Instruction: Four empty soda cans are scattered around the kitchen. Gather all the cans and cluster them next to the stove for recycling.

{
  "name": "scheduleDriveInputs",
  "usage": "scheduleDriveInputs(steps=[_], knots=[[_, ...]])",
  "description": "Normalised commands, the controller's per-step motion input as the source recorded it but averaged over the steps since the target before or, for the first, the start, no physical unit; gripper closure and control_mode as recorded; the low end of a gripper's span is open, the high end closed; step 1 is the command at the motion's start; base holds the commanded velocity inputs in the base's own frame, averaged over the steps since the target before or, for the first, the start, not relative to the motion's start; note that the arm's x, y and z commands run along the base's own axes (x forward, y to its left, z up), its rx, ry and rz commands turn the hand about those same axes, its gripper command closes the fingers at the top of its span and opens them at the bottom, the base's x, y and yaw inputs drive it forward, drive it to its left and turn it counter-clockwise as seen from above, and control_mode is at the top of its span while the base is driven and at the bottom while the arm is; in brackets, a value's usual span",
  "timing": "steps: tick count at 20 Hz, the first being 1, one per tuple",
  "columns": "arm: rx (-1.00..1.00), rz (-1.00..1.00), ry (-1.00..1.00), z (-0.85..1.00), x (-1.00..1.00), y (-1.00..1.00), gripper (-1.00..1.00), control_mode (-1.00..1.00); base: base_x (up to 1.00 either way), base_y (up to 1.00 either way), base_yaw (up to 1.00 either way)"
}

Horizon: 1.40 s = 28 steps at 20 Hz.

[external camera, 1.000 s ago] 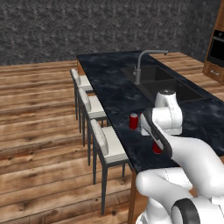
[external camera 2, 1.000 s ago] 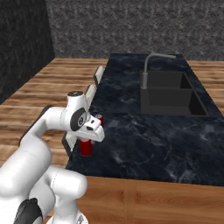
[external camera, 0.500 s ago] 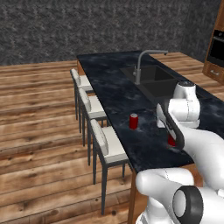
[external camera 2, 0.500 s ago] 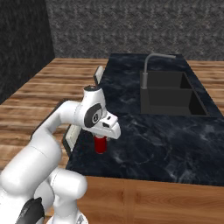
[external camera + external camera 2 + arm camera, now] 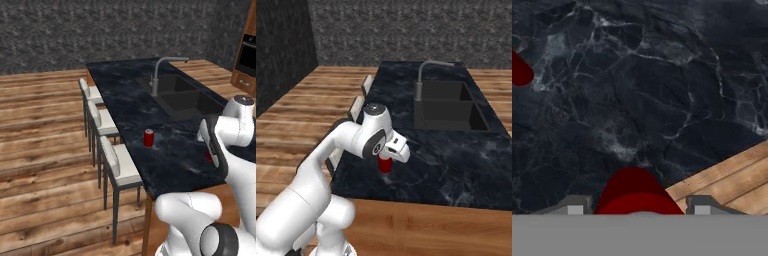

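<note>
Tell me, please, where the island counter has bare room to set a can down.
Bare counter runs between the stools' edge and the sink. Also free: between the standing can and the gripper with its held can.

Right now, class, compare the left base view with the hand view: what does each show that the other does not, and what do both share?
Left base view alone: three stools along the island, the sink with its faucet, and the wall oven. Hand view alone: a fingertip on each side of a held soda can. Shared: the gripper with its held can, the dark marble counter and the free-standing can, seen at the hand view's left edge.
</note>
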Motion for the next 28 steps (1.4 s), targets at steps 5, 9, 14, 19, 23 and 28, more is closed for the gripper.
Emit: scheduleDriveInputs(steps=[5,9,14,19,23,28], knots=[[0.00,0.00,0.00,0.00,0.00,0.00,1.00,1.00,-0.42,-0.80,-0.02],[0.00,0.00,0.00,0.00,0.00,0.00,1.00,1.00,-0.04,-0.90,-0.06],[0.00,0.00,0.00,0.00,0.00,0.00,1.00,1.00,0.09,-1.00,-0.06],[0.00,0.00,0.00,0.00,0.00,0.00,1.00,1.00,0.12,-1.00,-0.06],[0.00,0.00,0.00,0.00,0.00,0.00,1.00,1.00,0.14,-1.00,-0.05],[0.00,0.00,0.00,0.00,0.00,0.00,1.00,1.00,0.16,-1.00,-0.04]])
